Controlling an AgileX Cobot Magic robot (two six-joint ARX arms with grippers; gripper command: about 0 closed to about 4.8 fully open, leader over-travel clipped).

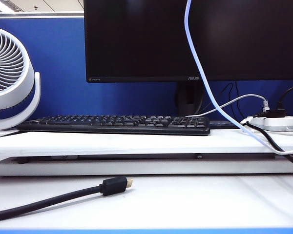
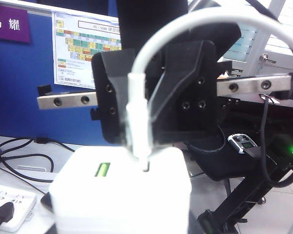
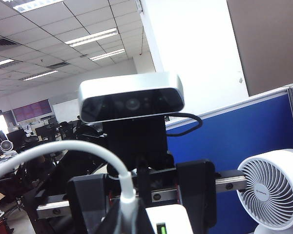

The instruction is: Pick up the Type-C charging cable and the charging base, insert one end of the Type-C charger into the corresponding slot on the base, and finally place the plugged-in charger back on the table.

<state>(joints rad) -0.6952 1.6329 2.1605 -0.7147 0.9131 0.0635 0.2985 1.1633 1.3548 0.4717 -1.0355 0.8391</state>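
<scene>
The white charging base (image 2: pixel 122 195) fills the near part of the left wrist view, with my left gripper (image 2: pixel 122 217) shut on it and its fingers hidden behind the block. The base's face shows a green port (image 2: pixel 102 169) and the dark slot (image 2: pixel 147 168). My right gripper (image 2: pixel 139 141) faces it, shut on the white plug (image 2: pixel 136 117) of the Type-C charging cable (image 1: pixel 205 78). The plug's tip stands at the slot; how deep it sits does not show. The right wrist view shows the plug (image 3: pixel 127 195) beside the base (image 3: pixel 171 219). Neither gripper is in the exterior view.
On the table's raised shelf board (image 1: pixel 136 141) lie a black keyboard (image 1: pixel 112 124) and a power strip (image 1: pixel 278 122), below a monitor (image 1: pixel 185 39). A white fan (image 1: pixel 10 73) stands at the left. A thick black cable with a gold-tipped plug (image 1: pixel 115 185) lies across the front.
</scene>
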